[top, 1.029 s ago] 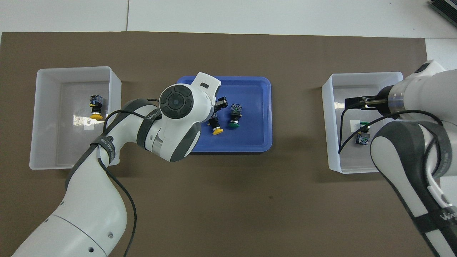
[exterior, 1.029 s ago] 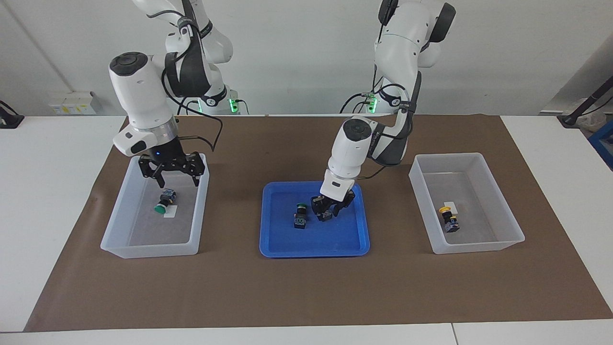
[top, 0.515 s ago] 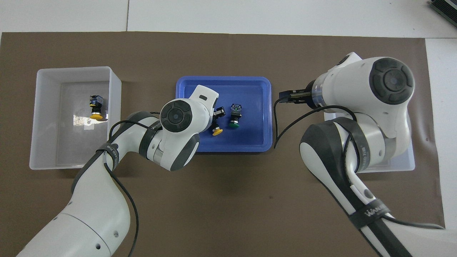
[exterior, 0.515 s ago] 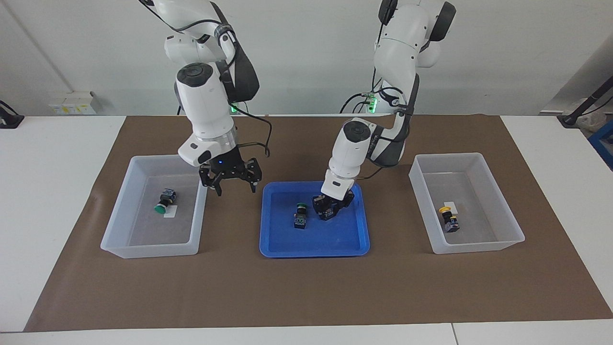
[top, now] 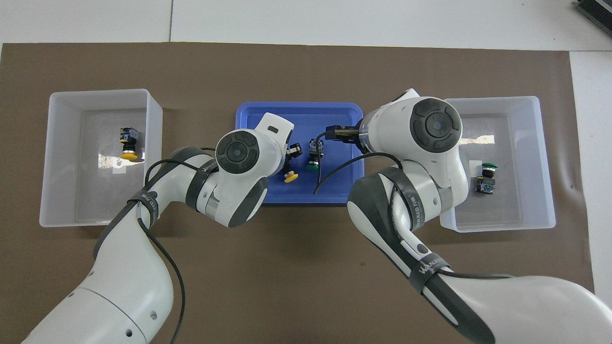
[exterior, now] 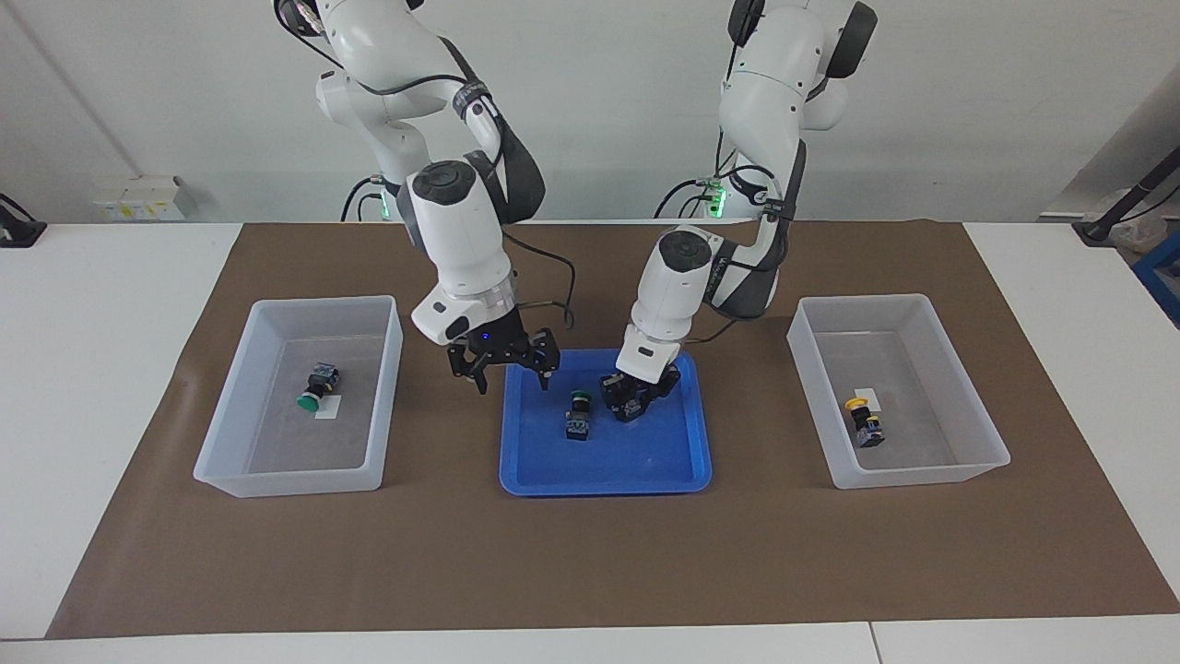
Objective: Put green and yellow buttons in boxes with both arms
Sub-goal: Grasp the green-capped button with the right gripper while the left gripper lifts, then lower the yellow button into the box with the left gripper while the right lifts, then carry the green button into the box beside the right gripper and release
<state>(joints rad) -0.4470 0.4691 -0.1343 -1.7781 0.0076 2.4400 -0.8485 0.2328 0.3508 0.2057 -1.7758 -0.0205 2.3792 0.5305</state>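
Two light, rigid buttons remain: your left tool (exterior: 636, 403) pinches the yellow-capped dark switch's (top: 289, 173) blocky body; your right tool (exterior: 505, 373), spread, hovers over the blue tray (exterior: 645, 470).

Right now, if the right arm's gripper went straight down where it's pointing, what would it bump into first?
Probably the blue tray, at its rim toward the right arm's end. The right gripper hangs open over it; the green button sits just beside.

tray (exterior: 687, 461): blue | boxes (exterior: 369, 470): translucent white | buttons (exterior: 310, 399): green, yellow caps | mat (exterior: 590, 553): brown | arms (exterior: 461, 231): white, grey joints
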